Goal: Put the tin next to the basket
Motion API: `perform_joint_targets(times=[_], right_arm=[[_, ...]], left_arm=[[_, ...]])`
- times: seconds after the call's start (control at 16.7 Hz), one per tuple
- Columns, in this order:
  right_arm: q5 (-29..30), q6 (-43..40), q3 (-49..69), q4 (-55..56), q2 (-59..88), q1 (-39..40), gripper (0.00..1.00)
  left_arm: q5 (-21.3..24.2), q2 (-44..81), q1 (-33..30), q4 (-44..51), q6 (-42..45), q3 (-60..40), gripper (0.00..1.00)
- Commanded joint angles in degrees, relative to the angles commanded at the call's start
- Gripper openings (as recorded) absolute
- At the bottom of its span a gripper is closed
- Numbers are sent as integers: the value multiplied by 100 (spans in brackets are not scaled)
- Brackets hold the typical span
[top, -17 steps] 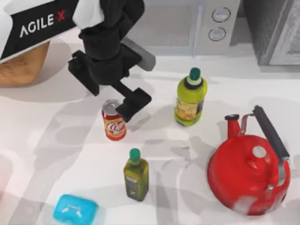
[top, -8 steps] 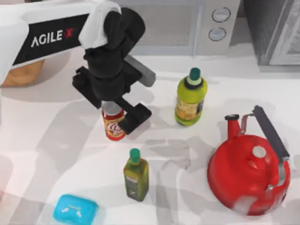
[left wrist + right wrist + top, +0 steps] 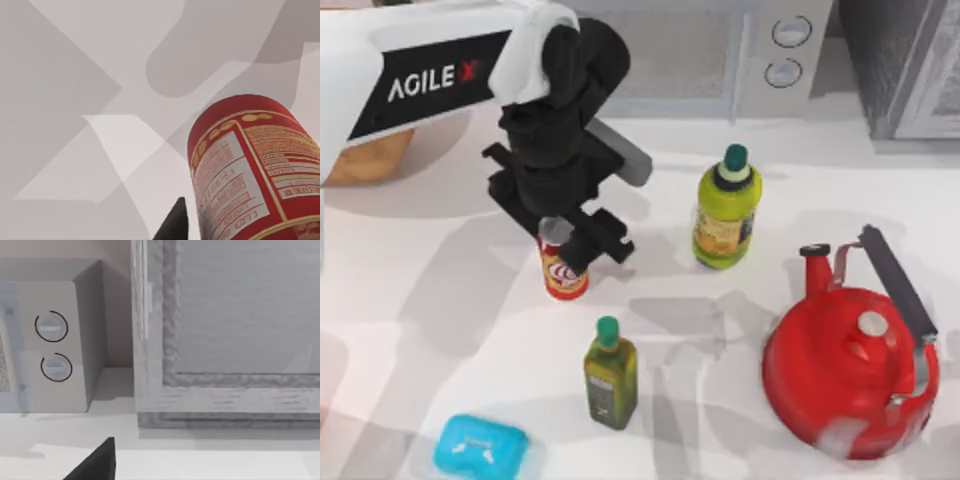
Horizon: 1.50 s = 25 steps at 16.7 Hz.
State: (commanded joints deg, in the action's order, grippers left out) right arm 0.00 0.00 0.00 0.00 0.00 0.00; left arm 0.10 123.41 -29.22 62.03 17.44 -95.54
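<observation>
At the near edge of the table [image 3: 440, 330], on the left, lies a blue soap box [image 3: 480, 447]. A little farther in stands a small bottle with a green cap [image 3: 610, 373], and on the right sits a big red kettle [image 3: 850, 370] with a dark handle.

Beyond the small bottle, in the middle-left of the table, the tin [image 3: 563, 277] stands upright on the surface. The left gripper [image 3: 565, 240] is directly over it and covers its top. The black fingers [image 3: 603, 235] appear closed in around the upper part of the tin, but I cannot tell for sure if they press it. In the left wrist view the red side of the tin [image 3: 250, 170] is very close, with one dark fingertip [image 3: 172, 225] just beside it.

To the right of the tin stands a bigger yellow-green bottle [image 3: 726, 208]. At the far left edge, partly under the white arm, is the basket [image 3: 365, 158], well apart from the tin. At the back stands a microwave [image 3: 720, 50] with two round knobs.

The right wrist view shows the microwave [image 3: 50, 340] and a grey cabinet [image 3: 225, 330]; a dark finger [image 3: 97, 465] of the right gripper is at the edge.
</observation>
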Motion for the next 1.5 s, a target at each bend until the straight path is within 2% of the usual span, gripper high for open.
perform_joint_targets(times=[0.3,0.36,0.9,1.02,1.2,1.5], right_arm=[[0,0,0,0,0,0,100],[0,0,0,0,0,0,100],[0,0,0,0,0,0,100],[0,0,0,0,0,0,100],[0,0,0,0,0,0,100],[0,0,0,0,0,0,100]], left_arm=[[0,0,0,0,0,0,2],[0,0,0,0,0,0,0],[9,-21,16,11,16,4,0],[82,-165,213,150,205,32,0],[266,-590,968,499,736,109,0],[395,-1221,2995,785,1315,284,0]])
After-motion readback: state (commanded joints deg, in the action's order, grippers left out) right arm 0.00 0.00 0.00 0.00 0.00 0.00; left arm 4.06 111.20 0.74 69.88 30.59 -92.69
